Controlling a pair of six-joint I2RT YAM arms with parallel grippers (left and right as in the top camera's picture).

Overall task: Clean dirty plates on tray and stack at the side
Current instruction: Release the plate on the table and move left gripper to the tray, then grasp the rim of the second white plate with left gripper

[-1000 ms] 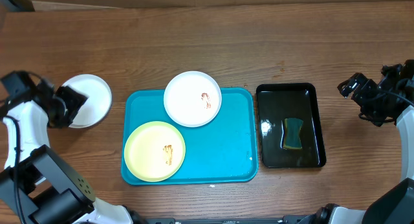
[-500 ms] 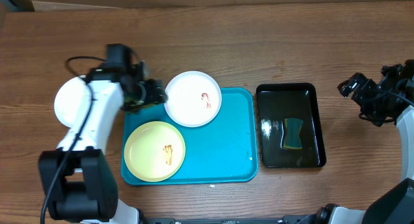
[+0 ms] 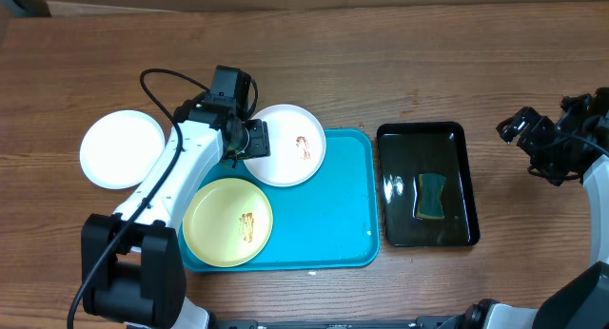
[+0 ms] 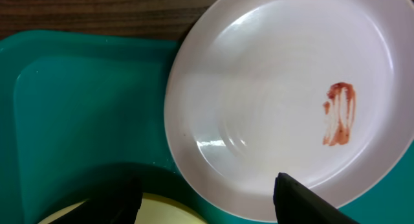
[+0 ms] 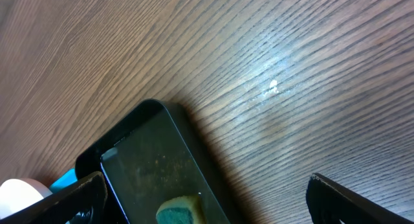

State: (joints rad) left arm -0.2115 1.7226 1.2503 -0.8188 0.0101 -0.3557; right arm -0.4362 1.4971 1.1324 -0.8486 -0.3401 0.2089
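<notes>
The left gripper [image 3: 255,139] hangs over the near-left edge of the smeared plate [image 3: 284,145]. Its jaws stand well apart and hold nothing. In the left wrist view the two dark fingers [image 4: 113,203] sit low on either side of the plate's rim, with the rim between them and no contact that can be made out. That plate is white with a reddish-brown smear [image 4: 339,114] toward its right side. It lies at the middle of the tray's far edge and overhangs the rim onto the worktop [image 3: 381,72]. The yellow plate [image 3: 227,222] lies flat in the tray's near-left corner, just beside the white one, and carries a small brown mark near its middle. The third plate [image 3: 122,148], white with no mark visible, rests on the worktop to the left of the tray, apart from it. To the right of the tray sits a black tray [image 3: 400,148] holding a sponge [image 3: 430,196] with a green top. The right gripper [image 3: 519,129] is out at the right edge of the worktop, well apart from everything. Its jaws are fully spread and empty, pointing toward the black tray.
</notes>
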